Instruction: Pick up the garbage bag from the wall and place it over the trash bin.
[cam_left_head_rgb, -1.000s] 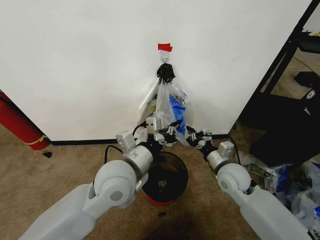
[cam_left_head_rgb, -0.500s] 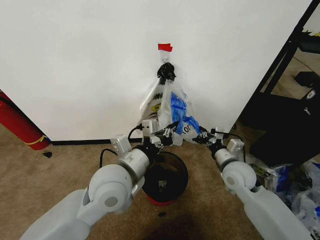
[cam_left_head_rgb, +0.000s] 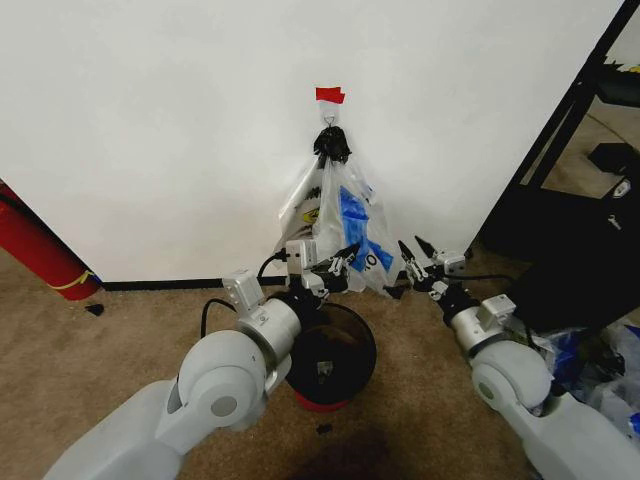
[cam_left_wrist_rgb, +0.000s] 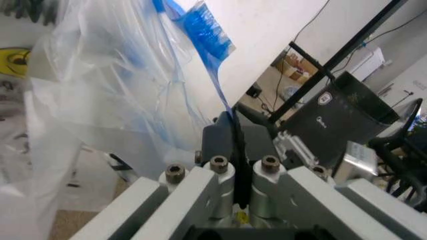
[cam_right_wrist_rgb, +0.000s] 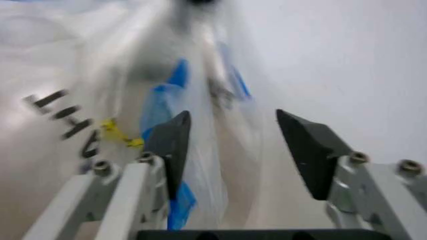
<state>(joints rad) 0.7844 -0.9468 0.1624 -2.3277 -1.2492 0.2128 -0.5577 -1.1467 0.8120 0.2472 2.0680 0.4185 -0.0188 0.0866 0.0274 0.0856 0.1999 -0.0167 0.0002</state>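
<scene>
At the foot of the wall (cam_left_head_rgb: 150, 120), just above the trash bin (cam_left_head_rgb: 335, 352): left hand (cam_left_head_rgb: 335, 262) pinched together on a fold of the garbage bag (cam_left_head_rgb: 350, 225), low on the bag's left side. Left wrist view confirms it, the two fingers (cam_left_wrist_rgb: 220, 172) pressed flat against each other with a thin blue-edged strip of plastic (cam_left_wrist_rgb: 200, 25) running straight down into the seam between them. Film billows away from the grip toward the wall.

Right hand (cam_left_head_rgb: 415, 252) sits just off the bag's lower right corner, fingers spread apart, nothing between them. Right wrist view: both dark fingertips (cam_right_wrist_rgb: 170, 137) wide of each other, the bag (cam_right_wrist_rgb: 167, 105) beyond them, blue patches visible; whether either tip touches the plastic cannot be told.

Garbage bag hangs from a small hook (cam_left_head_rgb: 330, 122) on the wall, gathered in a dark knot under a red tape strip (cam_left_head_rgb: 330, 95). Beside it on the same hook, a second clear bag with yellow print (cam_left_head_rgb: 305, 205), partly behind the first.

Trash bin stands on the carpet (cam_left_head_rgb: 120, 330) directly below the bags, dark, round, red base showing at the front, the left forearm crossing over its rim.

Farther out: a red cylinder (cam_left_head_rgb: 35, 245) leaning at the left by the black baseboard (cam_left_head_rgb: 160, 284); a black metal frame (cam_left_head_rgb: 560, 130) and scattered bags at the right.
</scene>
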